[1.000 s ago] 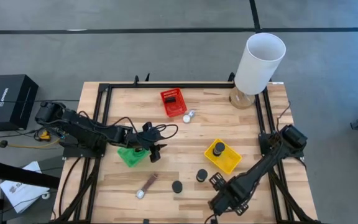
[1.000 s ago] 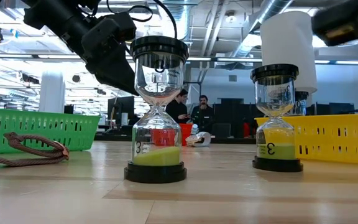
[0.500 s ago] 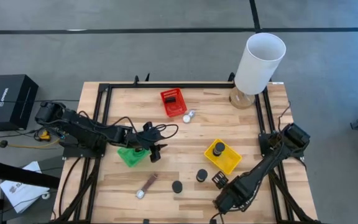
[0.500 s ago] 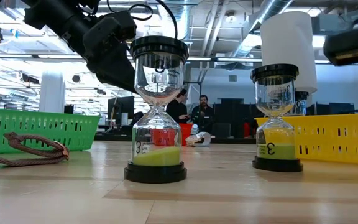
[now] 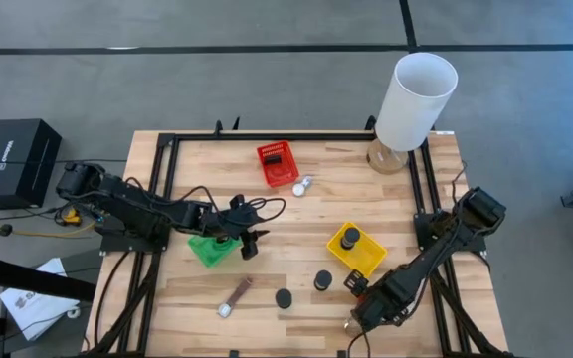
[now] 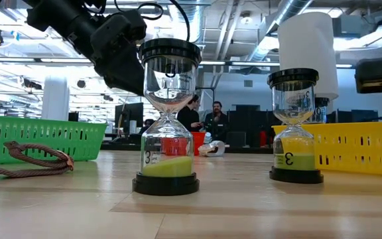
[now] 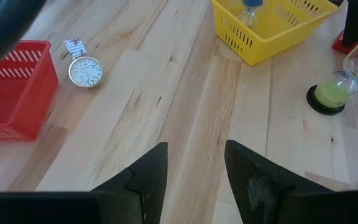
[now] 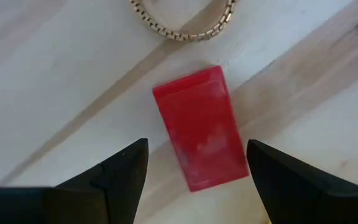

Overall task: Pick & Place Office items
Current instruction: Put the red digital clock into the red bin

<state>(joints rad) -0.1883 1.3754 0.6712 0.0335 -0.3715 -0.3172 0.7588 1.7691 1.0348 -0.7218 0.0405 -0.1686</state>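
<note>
Right pincer point(image 8: 194, 171) low over the near right part of the bench point(image 5: 296, 214), fingers spread wide, nothing held. Red block point(image 8: 201, 127) flat on the wood directly ahead of it, lined up with the gap between the two fingers, clear of both. Just beyond the block, an arc of gold chain point(image 8: 182, 25), apart from it. Seen from above, the right pincer point(image 5: 358, 285) just beside the near edge of the yellow basket point(image 5: 371, 259), with a hint of red beneath it, probably the same block.

Left pincer point(image 7: 194, 171) held above the bench centre, beside the green basket point(image 5: 207, 249), fingers partly open, empty. Well ahead of it, a small round watch point(image 7: 84, 71) next to the red basket point(image 7: 14, 93); off to the other side, the yellow basket point(image 7: 272, 28) with something standing inside, and a sand timer with green sand point(image 7: 328, 96) on the wood.

Low across the bench: two sand timers upright, one nearer point(image 6: 170, 116), one farther point(image 6: 295, 126), well apart; a brown strap point(image 6: 28, 159) lying before the green basket point(image 6: 42, 136).
</note>
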